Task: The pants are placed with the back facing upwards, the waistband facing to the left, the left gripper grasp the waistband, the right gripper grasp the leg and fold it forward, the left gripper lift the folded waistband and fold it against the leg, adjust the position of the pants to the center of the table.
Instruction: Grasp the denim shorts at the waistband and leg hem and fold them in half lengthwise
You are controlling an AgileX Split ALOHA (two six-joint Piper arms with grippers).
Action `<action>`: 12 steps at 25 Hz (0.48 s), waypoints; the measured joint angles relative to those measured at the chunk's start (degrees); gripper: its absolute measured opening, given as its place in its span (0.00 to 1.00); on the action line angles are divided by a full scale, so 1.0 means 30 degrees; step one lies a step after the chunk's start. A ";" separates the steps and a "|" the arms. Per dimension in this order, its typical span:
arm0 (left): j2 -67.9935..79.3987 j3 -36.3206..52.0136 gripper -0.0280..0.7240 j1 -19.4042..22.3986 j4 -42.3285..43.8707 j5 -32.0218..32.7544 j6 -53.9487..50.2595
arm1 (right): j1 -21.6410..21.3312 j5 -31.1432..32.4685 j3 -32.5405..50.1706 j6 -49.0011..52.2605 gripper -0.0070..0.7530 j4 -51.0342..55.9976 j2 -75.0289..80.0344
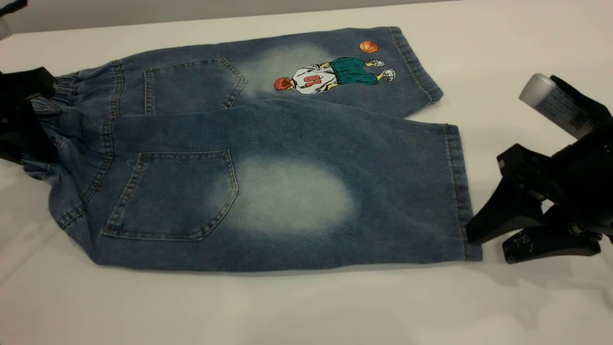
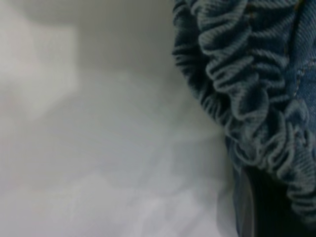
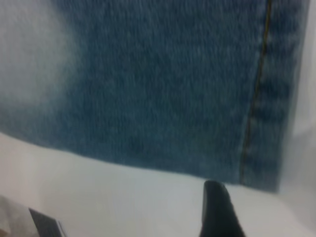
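Observation:
The pants lie flat on the table, back pockets up, with the waistband at the left. My left gripper sits at the far left, shut on the bunched, slightly raised waistband. In the left wrist view the ruffled waistband drapes over one dark finger. The plain leg with the pale oval patch lies nearest the front. My right gripper stands open on the table just off that leg's hem corner, holding nothing. One of its fingertips shows just short of the hem.
The other leg with the cartoon basketball print lies farther back, partly overlapped by the plain leg. Bare table surrounds the pants at the front and right. A pale grey tube rides on the right arm.

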 joint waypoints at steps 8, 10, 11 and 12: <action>0.0000 0.0000 0.20 0.0000 0.0000 -0.0022 0.0000 | 0.0000 0.0871 -0.0130 -0.1439 0.47 0.0899 0.1449; 0.0000 0.0000 0.20 0.0000 0.0000 -0.0063 0.0000 | 0.0000 0.1349 -0.0361 -0.1900 0.47 0.1423 0.1755; 0.0000 0.0000 0.20 0.0000 0.0000 -0.0063 0.0000 | 0.0000 0.1537 -0.0543 -0.2038 0.47 0.1576 0.1924; 0.0000 0.0000 0.20 0.0000 0.0000 -0.0107 0.0000 | 0.0000 0.1859 -0.0716 -0.2087 0.47 0.1714 0.2098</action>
